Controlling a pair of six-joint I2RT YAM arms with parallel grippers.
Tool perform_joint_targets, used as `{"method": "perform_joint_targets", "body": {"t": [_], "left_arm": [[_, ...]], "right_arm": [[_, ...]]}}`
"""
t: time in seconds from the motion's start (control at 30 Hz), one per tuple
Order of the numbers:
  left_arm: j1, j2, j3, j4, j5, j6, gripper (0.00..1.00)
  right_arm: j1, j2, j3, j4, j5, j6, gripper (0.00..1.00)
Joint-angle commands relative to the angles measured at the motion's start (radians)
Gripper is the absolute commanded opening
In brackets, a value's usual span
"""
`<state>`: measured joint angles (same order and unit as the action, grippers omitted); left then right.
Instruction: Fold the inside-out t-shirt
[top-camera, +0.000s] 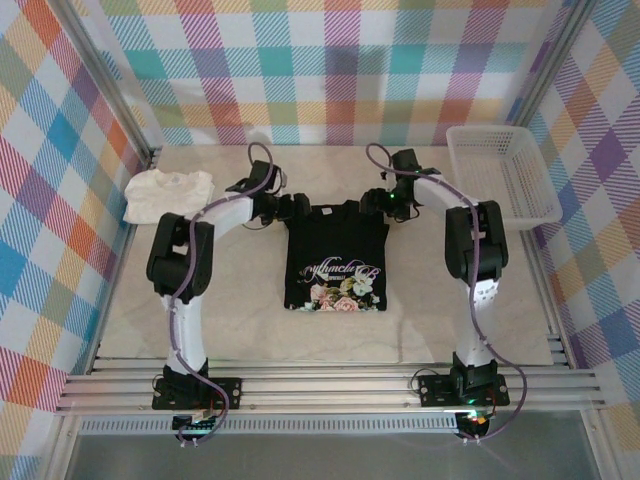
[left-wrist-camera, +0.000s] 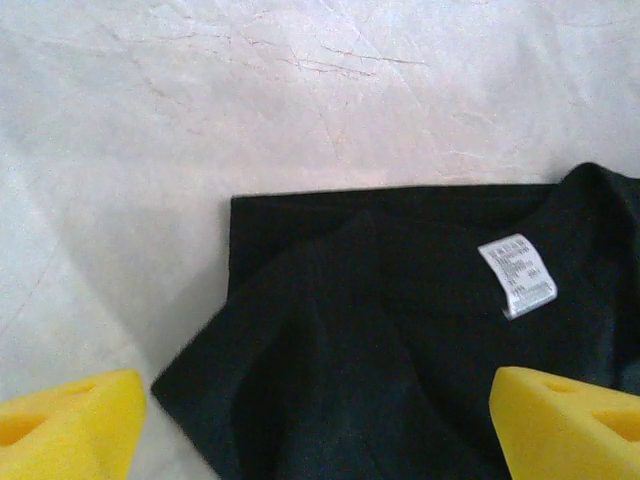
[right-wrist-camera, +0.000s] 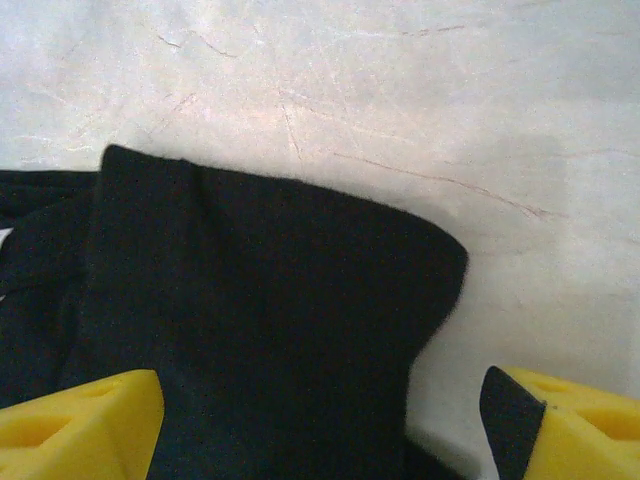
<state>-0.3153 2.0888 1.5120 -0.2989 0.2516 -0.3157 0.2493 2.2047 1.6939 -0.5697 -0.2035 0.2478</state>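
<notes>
We count one black t-shirt (top-camera: 336, 255) mid-frame, one label (left-wrist-camera: 517, 275) sewn on it, one white garment (top-camera: 168, 193) upper left, one white basket (top-camera: 500, 175) upper right, one desk (top-camera: 240, 320), and two claws: left claw (top-camera: 298, 208), right claw (top-camera: 380, 200).

Black t-shirt (top-camera: 336, 240) with floral print, white garment (top-camera: 168, 192), rainbow plaid walls (top-camera: 330, 60)

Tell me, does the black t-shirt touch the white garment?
Apart. The top view shows bare table between the black t-shirt and the white garment.
</notes>
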Motion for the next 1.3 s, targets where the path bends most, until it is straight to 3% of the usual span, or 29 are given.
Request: {"method": "perform_joint_targets", "body": {"t": [0.0,0.2,0.4,0.57,0.73,1.07,1.13,1.27], "left_arm": [[0.004,0.065,0.090,-0.096,0.057,0.080,0.88],[-0.008,0.157,0.179,-0.174,0.161,0.108,0.85],[-0.024,0.178,0.196,-0.206,0.255,0.129,0.75],[-0.028,0.195,0.201,-0.217,0.330,0.123,0.60],[-0.023,0.233,0.232,-0.238,0.335,0.117,0.42],[0.008,0.224,0.218,-0.174,0.367,0.071,0.00],[0.020,0.200,0.200,-0.127,0.370,0.042,0.00],[0.047,0.127,0.151,-0.019,0.389,-0.010,0.00]], "right_arm": [[0.009,0.041,0.063,-0.088,-0.029,-0.023,0.82],[0.045,0.088,0.105,-0.125,-0.070,-0.053,0.76],[0.063,0.120,0.131,-0.152,-0.110,-0.044,0.67],[0.074,0.130,0.128,-0.152,-0.143,-0.043,0.56],[0.074,0.136,0.126,-0.139,-0.137,-0.035,0.39],[0.068,0.085,0.075,-0.009,-0.217,-0.019,0.10],[0.061,0.043,0.036,0.050,-0.251,-0.015,0.02],[0.036,-0.059,-0.038,0.163,-0.303,0.009,0.00]]}}
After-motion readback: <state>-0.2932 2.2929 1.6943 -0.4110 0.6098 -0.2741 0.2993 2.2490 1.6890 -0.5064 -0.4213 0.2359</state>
